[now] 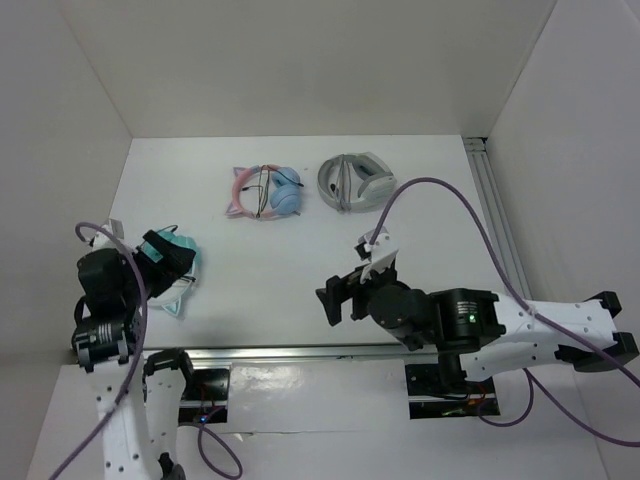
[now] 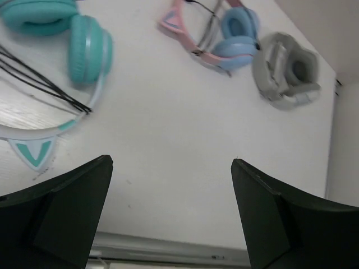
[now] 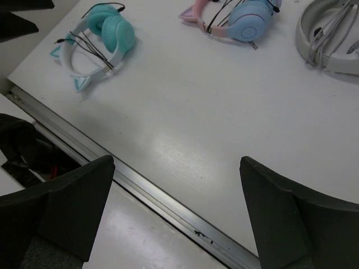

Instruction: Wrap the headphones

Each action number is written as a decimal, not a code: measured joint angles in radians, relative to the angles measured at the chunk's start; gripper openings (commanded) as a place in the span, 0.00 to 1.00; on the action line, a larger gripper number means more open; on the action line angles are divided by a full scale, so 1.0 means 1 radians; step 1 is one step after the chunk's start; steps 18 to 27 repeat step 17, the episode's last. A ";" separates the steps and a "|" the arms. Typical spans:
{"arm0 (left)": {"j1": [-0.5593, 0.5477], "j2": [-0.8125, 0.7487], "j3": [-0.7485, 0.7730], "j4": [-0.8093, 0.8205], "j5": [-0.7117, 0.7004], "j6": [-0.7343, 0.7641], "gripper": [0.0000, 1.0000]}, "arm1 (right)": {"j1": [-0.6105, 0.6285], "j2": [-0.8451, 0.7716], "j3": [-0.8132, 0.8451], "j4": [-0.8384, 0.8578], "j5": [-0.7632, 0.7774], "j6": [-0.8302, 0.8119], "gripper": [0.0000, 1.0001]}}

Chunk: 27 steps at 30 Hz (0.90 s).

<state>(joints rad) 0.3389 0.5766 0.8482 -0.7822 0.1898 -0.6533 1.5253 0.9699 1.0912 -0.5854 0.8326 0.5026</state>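
The teal headphones (image 1: 188,272) lie at the table's left front, partly under my left gripper (image 1: 166,260). In the left wrist view the teal ear cups (image 2: 87,50) are at the top left. The thin black cable (image 2: 39,84) runs across the pale headband (image 2: 50,133) near a cat ear (image 2: 32,152). My left gripper (image 2: 171,162) is open and empty, above them. My right gripper (image 1: 345,282) hovers over the front middle. In its own view it (image 3: 176,159) is open and empty, with the headphones (image 3: 109,31) far off at the upper left.
Pink-and-blue cat-ear headphones (image 1: 265,192) and grey-white headphones (image 1: 355,180) lie at the back middle. They also show in the left wrist view (image 2: 224,33) and the right wrist view (image 3: 241,14). An aluminium rail (image 1: 300,352) edges the table front. White walls enclose the sides.
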 measured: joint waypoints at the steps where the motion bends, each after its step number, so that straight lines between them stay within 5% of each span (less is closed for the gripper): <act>1: -0.031 -0.042 0.013 -0.012 0.031 0.015 1.00 | 0.001 -0.012 0.007 -0.016 0.002 0.010 1.00; 9: -0.138 -0.332 0.146 -0.179 0.075 0.083 1.00 | 0.003 -0.064 0.021 -0.105 0.002 0.059 1.00; 27: -0.207 -0.344 0.138 -0.283 -0.040 0.105 1.00 | 0.003 -0.062 0.024 -0.138 0.002 0.069 1.00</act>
